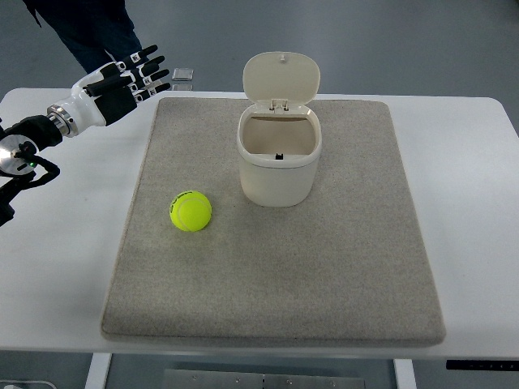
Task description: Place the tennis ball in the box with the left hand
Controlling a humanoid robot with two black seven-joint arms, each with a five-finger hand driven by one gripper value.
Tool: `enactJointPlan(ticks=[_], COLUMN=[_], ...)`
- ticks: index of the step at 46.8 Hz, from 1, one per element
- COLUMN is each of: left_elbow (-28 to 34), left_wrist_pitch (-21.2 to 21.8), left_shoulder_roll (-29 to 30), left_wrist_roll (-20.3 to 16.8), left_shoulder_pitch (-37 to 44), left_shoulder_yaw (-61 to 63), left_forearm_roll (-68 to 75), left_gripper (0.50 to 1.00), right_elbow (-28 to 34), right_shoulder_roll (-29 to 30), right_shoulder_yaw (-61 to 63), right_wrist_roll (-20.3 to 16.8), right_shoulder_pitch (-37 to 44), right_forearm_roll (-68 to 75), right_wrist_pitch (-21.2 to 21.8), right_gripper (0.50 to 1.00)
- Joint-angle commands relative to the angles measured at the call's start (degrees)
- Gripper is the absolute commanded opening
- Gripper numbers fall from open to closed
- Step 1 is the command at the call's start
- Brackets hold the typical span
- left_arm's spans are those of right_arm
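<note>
Left hand (122,81) at ten o'clock, fingers spread, empty; tennis ball (190,211) free on mat (324,267), box (278,158) lid up to receive.

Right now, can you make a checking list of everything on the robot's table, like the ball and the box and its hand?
Surface: white table with a grey mat on it.
Job's things: tennis ball lies on the mat, left of the box; the box's lid is up, inside looks empty.
Clutter: small flat thing beyond the table's far edge, too small to tell.
Hands: left hand open, hovering at the far left corner, holding nothing; right nothing seen.
Cables: nothing seen.
Surroundings: grey floor; a person's dark clothing at top left.
</note>
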Motion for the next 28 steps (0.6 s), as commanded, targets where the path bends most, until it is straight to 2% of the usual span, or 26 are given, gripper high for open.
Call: enactJointPlan(ticks=[1, 28], left_elbow=[0.0, 0.44], left_wrist_pitch=[0.0, -0.35], left_shoulder_roll=[-0.09, -0.45], left_wrist_roll=[-0.04, -0.22], left_shoulder_pitch=[-0.08, -0.44], left_shoulder_yaw=[0.08, -0.01], left_forearm_roll=[0.03, 0.03], left_gripper=[0.994, 0.994], right_elbow=[-0.01, -0.01], right_shoulder_roll=[0.0, 0.0], right_shoulder_yaw=[0.01, 0.01], right_wrist_roll=[0.09, 0.08], right_shoulder_pitch=[0.0, 0.0], right_forearm_roll=[0.0, 0.0], right_wrist_pitch=[0.0, 0.0], right_gripper=[0.938, 0.938])
